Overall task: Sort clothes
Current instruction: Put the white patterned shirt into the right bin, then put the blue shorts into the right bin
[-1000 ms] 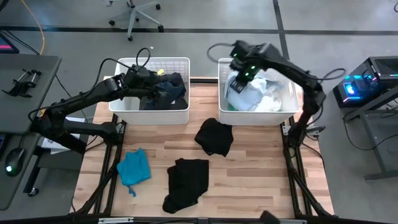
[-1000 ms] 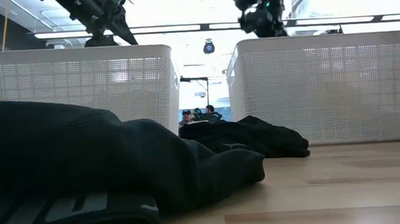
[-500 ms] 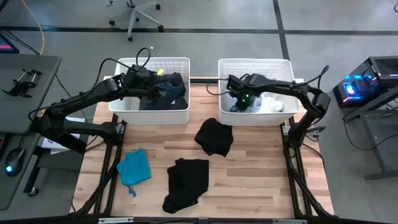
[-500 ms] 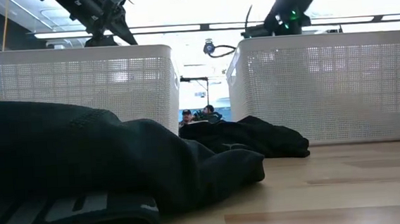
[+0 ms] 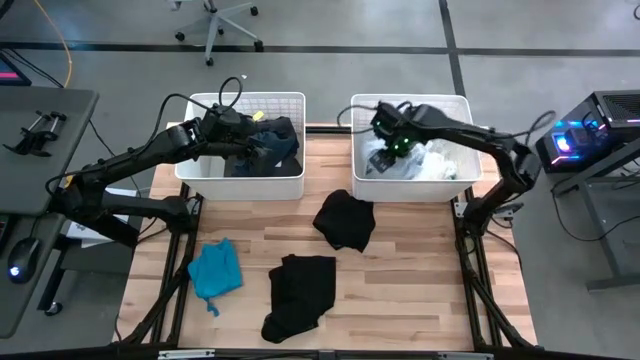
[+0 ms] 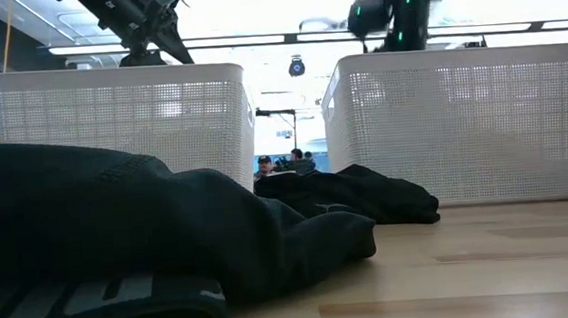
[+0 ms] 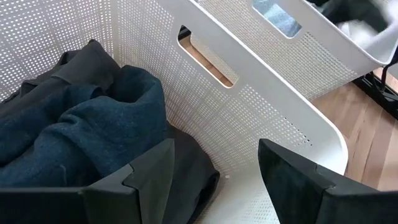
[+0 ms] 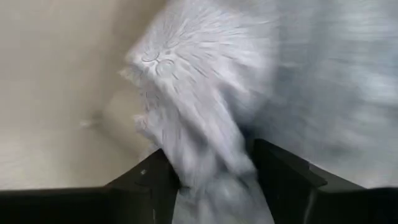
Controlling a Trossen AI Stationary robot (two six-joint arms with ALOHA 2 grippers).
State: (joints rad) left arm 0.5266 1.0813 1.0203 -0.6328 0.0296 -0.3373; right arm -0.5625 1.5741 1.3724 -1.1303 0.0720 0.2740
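My right gripper hangs over the left part of the right white basket, fingers apart. A pale grey-blue garment lies between and below the fingers, on the white clothes in that basket. My left gripper stands open over the left basket. It is above dark navy and grey clothes with nothing between its fingers. Two black garments and a bright blue one lie flat on the table. My right gripper points down into the basket with a fold of the pale garment in the gap between its fingers. The view is blurred, and I cannot tell whether the fingers touch the cloth.
The two lattice baskets stand side by side at the table's far edge with a narrow gap between them. Bare wood shows at the near right of the table. In the low view a black garment fills the near left.
My right gripper has gone down into the right basket with the pale garment, which hung below it above the rim a second ago. It has then come up a little. The garment now lies in the basket.
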